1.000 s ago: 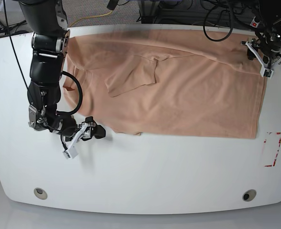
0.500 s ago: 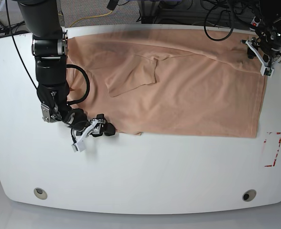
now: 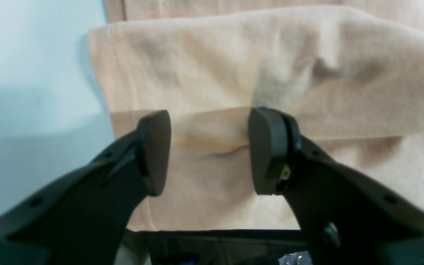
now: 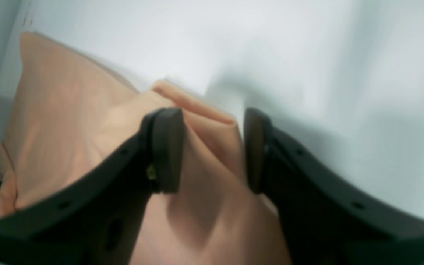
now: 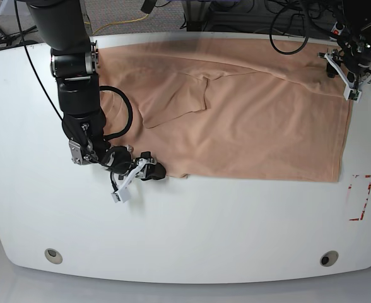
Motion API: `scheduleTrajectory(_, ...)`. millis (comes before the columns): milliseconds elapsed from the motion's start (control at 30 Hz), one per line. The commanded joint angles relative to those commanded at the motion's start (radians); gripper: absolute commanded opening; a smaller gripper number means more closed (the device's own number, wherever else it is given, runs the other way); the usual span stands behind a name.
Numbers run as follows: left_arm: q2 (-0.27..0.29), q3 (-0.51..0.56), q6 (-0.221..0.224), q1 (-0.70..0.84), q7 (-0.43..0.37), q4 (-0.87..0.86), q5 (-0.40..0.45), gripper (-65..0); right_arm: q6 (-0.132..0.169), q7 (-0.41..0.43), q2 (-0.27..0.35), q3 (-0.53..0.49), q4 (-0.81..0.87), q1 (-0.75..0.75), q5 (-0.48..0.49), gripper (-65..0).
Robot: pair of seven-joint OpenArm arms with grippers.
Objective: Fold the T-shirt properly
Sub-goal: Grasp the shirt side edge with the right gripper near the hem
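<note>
right gripper (image 5: pixel 142 173) now sits at the t-shirt (image 5: pixel 248 120) near-left corner; a second ago it was out on bare table (image 5: pixel 192 233) left of that hem, so it has slid in along the near edge to reach the cloth. reads as the approach closing out, grasp of the corner likely next, not yet made. jaws spread in the right wrist view, with a raised fold of the hem lying between the pads (image 4: pixel 166 147); contact with cloth cannot be told, no pinch yet.

left gripper (image 5: pixel 349 79) holds its place at the t-shirt far-right corner, unchanged. jaws spread wide, a folded edge between them, nothing clamped.

t-shirt lies spread across the far half of the table, one sleeve folded inward.
</note>
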Motion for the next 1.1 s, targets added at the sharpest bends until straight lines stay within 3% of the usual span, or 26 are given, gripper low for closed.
scheduleTrajectory(167,-0.003,0.0,0.0,-0.002,0.0,-0.003,0.0,-32.5,0.0,0.0,0.0,0.0,0.002,0.015,0.002,-65.0)
scheduleTrajectory(300,-0.003,0.005,0.0,-0.002,0.0,-0.005,0.0,-32.5,0.0,-0.005,0.009,0.003,0.025,0.028,0.008,-65.0)
scheduleTrajectory(600,-0.005,0.006,0.0,-0.002,0.0,-0.005,0.0,-32.5,-0.003,-0.104,0.031,0.005,0.261,0.038,0.003,-65.0)
scheduleTrajectory(767,-0.005,0.006,0.0,-0.002,0.0,-0.006,0.0,-32.5,-0.003,-0.107,0.038,0.006,0.273,0.069,0.0,-65.0)
scheduleTrajectory(1000,-0.005,0.006,0.0,-0.002,0.0,-0.006,0.0,-32.5,-0.003,-0.11,0.066,0.1,0.273,0.071,0.005,-33.9)
scheduleTrajectory(1100,-0.005,0.006,0.0,-0.002,0.0,-0.006,0.0,-32.5,-0.003,-0.11,0.068,0.106,0.273,0.068,-0.002,-26.5)
